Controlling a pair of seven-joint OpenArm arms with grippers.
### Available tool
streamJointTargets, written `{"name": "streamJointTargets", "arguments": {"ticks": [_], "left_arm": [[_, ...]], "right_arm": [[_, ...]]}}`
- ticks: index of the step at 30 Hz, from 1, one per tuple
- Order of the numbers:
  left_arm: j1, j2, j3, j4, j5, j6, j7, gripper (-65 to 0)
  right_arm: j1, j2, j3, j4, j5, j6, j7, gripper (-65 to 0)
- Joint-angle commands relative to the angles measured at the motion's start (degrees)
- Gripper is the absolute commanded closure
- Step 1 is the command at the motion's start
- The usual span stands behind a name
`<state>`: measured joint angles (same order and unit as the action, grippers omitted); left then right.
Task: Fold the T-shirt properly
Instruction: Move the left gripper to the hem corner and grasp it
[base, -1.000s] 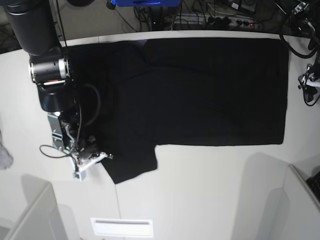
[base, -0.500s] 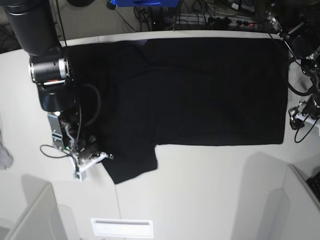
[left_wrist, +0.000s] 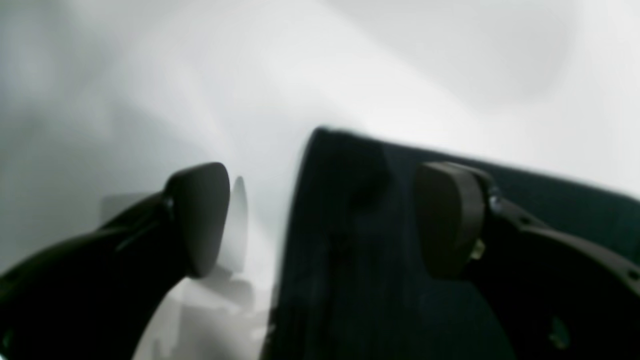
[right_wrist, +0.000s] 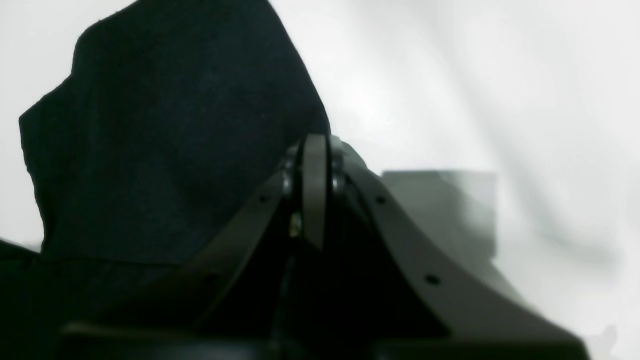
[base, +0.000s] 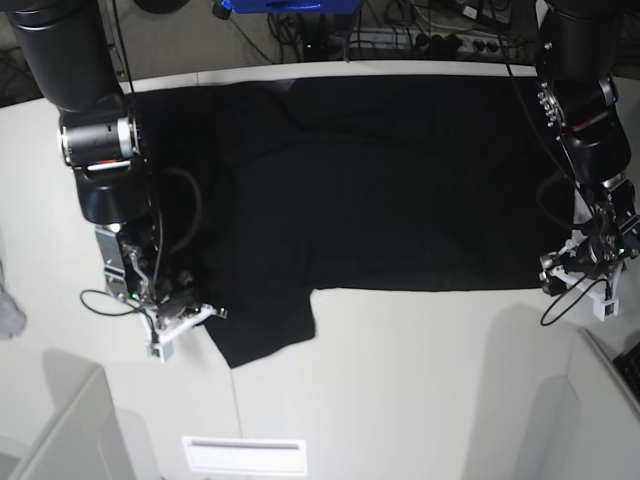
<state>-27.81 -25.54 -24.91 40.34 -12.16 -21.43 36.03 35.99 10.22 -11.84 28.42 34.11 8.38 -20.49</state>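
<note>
The black shirt (base: 380, 190) lies spread over the white table (base: 400, 400), its near edge running between the two arms, with the left gripper (left_wrist: 325, 220) over its corner, fingers apart, one above cloth and one above table, and the right gripper (right_wrist: 315, 195) pinched on its edge. Around it, a white rectangle (base: 245, 455) sits on the table near the front edge, and a blue object (base: 290, 5) shows beyond the far side; the right arm (base: 100, 190) hides part of the shirt's side, the left arm (base: 590, 150) another.

We see a robot workspace, perhaps a lab; black jointed metal robot arms (base: 108, 190) reach over a smooth white table (base: 400, 400).
</note>
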Motion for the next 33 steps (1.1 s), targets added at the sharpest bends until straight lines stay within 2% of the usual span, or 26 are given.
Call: {"name": "streamJointTargets", "arguments": {"ticks": [1,7,12,17,20,23,27,31,33], "left_arm": [[-2.2,-1.6,-0.2,-0.4,-0.4,0.0,-1.9,-55.6],[-3.5,-1.2,-0.1,-3.0,-0.3,0.0,-2.7,-55.5],[-3.0,0.5,0.1,-3.3,-0.2,-0.1,-2.8,-55.5],[-2.2,1.0,5.4,-3.5,-0.3,0.1,-2.8,-55.3],[-2.2,1.0,6.0,-3.5,-0.9,0.1,-2.8,-53.6],[-1.7,0.9,6.1,-3.5,-0.9,0.1,-2.8,-42.6],[-1.4,1.1,6.5,-3.5,-0.5,0.1,-2.8,-24.5],[-1.4,1.1,6.7,-3.5,-0.7,0.1,-2.8,-2.0],[-1.4,1.1,6.3,-3.1,-0.5,0.1,-2.8,0.0]], "right_arm": [[0.6,0.1,0.0,-0.1,-1.0,-0.5,-2.7,0.0],[0.7,0.2,0.0,-0.1,-1.0,-0.5,-2.7,0.0],[0.7,0.4,0.0,-0.1,-1.0,-0.5,-2.7,0.0],[0.7,0.4,0.0,-0.1,-1.0,-0.5,-2.7,0.0],[0.7,0.4,0.0,-0.1,-1.0,-0.5,-2.7,0.0],[0.6,0.4,0.0,-0.1,-1.0,-0.5,-2.7,0.0],[0.6,0.5,0.0,-0.1,-1.0,-0.5,-2.7,0.0],[0.5,0.5,0.1,0.5,-0.9,-0.5,-2.2,0.0],[-0.3,0.5,0.1,2.9,-0.9,-0.5,-2.2,0.0]]}}
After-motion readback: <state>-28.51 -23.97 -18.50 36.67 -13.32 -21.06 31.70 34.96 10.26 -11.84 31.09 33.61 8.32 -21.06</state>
